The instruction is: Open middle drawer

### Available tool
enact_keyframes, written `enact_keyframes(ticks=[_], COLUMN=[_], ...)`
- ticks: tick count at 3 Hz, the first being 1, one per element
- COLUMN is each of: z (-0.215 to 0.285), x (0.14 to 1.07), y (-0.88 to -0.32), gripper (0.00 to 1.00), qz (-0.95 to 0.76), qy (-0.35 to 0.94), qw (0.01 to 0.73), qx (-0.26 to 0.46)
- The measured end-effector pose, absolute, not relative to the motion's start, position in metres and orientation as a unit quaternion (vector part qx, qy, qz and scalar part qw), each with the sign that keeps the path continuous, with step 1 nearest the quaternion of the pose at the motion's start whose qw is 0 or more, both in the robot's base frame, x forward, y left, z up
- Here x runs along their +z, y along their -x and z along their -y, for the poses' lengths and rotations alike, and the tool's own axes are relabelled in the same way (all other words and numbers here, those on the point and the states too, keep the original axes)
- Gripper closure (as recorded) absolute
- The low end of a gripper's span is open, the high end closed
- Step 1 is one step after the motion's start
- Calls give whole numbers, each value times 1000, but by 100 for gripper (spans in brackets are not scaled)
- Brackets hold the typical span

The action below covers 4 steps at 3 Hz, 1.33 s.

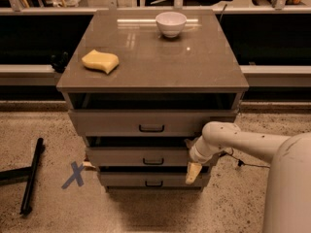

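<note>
Pincer at right end of middle drawer, opening indiscernible; three drawers, one bowl

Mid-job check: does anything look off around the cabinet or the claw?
Yes. The claw hangs by the right end of the middle drawer, well aside of its centre handle, but it is lined up to pull there. The top drawer stands partly out.
</note>
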State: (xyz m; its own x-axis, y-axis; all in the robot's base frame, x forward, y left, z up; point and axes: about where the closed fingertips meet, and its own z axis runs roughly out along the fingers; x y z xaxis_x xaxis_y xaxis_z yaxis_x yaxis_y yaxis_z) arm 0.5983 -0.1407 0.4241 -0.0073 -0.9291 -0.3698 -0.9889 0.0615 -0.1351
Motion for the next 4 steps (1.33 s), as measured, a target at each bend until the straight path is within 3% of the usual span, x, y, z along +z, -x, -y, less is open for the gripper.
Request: enact_keyframes(ticks=[4], z=[155], x=[430], y=[-575], gripper=[100], qz=[-714], qy=[668], qw=[192], qx=[88])
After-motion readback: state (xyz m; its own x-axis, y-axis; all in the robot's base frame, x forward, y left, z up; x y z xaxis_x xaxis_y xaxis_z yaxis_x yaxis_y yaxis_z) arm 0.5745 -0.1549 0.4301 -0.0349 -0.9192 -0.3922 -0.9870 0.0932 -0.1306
